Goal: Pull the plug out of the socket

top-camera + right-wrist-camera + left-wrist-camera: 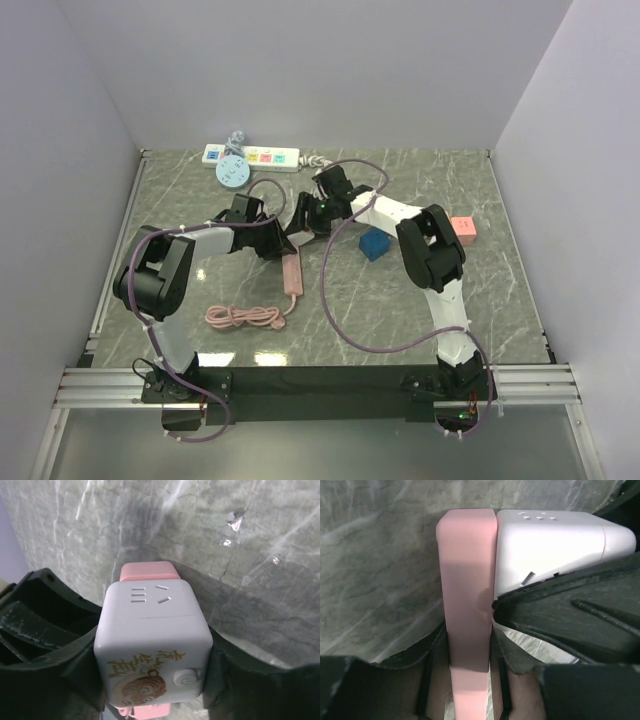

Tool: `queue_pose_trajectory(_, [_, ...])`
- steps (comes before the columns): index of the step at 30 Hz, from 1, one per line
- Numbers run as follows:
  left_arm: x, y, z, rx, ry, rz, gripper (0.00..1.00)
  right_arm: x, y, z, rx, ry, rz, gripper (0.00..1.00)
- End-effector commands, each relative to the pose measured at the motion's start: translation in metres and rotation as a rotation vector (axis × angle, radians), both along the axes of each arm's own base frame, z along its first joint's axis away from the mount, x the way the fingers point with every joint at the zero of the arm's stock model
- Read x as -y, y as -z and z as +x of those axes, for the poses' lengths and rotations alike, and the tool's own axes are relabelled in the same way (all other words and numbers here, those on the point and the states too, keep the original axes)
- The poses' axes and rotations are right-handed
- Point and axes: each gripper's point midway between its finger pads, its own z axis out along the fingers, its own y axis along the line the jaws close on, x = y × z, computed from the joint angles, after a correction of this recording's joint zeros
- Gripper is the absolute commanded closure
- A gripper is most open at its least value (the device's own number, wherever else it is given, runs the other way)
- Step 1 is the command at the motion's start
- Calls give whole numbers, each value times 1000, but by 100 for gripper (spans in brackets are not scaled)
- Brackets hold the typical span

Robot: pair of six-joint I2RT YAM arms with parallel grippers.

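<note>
Centre of the tabletop (470, 300): both claws are on the same assembly. Left claw (468, 652) is narrow, clamped on the pink strip (467, 575), which runs up between its fingers. Pink cord (245, 318) lies coiled nearer the bases. Right claw (152, 655) sits round the white cube (150, 625), one finger on each flank. Looks like contact on both sides; can't tell how hard it bites. Cube shows outlet slots, a button and a cartoon sticker. It sits flush against the strip's far end with no gap in either wrist view, so my read is not unplugged yet.

Done: both grips placed. Remaining: draw the cube off while the other claw anchors the strip.

Long white power strip (252, 156) with pastel panels lies at the far edge, well apart from both claws. A pale-blue round thing (233, 173) sits on or against it; can't tell if it's plugged in.
</note>
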Motion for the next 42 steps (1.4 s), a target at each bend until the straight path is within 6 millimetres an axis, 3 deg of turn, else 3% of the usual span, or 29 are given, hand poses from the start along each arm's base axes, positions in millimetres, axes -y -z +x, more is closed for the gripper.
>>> queue_pose_trajectory(1, [12, -20, 4, 70, 34, -56, 100, -11, -24, -3, 35, -43, 51, 63])
queue_pose_trajectory(2, [11, -18, 4, 67, 32, -48, 100, -7, -26, -2, 38, -37, 41, 98])
queue_pose_trajectory(3, [9, -14, 3, 59, 27, -39, 100, -3, -35, -1, 56, -36, 37, 100])
queue_pose_trajectory(8, [1, 11, -6, 14, 23, 9, 100, 20, -65, 1, -6, -105, 96, 100])
queue_pose_trajectory(9, [1, 15, -7, 6, 24, 10, 100, 27, -79, 10, 9, -129, 137, 100])
queue_pose_trajectory(13, [-2, 31, -16, -37, 21, 21, 100, 56, -95, 29, 36, -89, 141, 100])
queue_pose_trajectory(15, [0, 32, -12, -25, 18, 11, 100, 63, -92, 30, 10, -51, 150, 100])
queue_pose_trajectory(17, [1, 33, -11, -29, 17, 7, 100, 60, -90, 29, 11, -47, 171, 100])
queue_pose_trajectory(21, [3, 29, -4, -17, 14, 2, 100, 51, -68, 8, -14, 10, 114, 100])
queue_pose_trajectory(22, [3, 27, -3, -17, 11, 1, 100, 41, -67, -2, -5, 6, 112, 100])
queue_pose_trajectory(23, [4, 26, -1, -12, 9, 2, 100, 37, -67, 5, 33, 67, 106, 100])
queue_pose_trajectory(24, [5, 22, 2, -3, 8, -3, 100, 39, -65, -6, 33, 88, 102, 100])
queue_pose_trajectory(25, [6, 21, 3, -4, 4, -5, 100, 28, -69, -12, 60, 86, 117, 100])
queue_pose_trajectory(27, [8, 16, 8, 5, 3, -11, 100, 26, -68, -19, 62, 125, 108, 100])
queue_pose_trajectory(30, [8, 15, 10, 8, 0, -9, 100, 16, -70, -32, 34, 42, 136, 100])
queue_pose_trajectory(33, [7, 17, 7, 1, -1, -5, 100, 23, -69, -39, -7, -91, 133, 100])
queue_pose_trajectory(35, [5, 19, 5, -2, -4, -2, 100, 37, -70, -41, -29, -137, 133, 100])
queue_pose_trajectory(39, [2, 26, -2, -16, -2, 5, 100, 85, -83, -11, -31, -88, 152, 100])
queue_pose_trajectory(42, [2, 27, -3, -18, -5, 3, 100, 100, -93, 0, -31, -63, 172, 100])
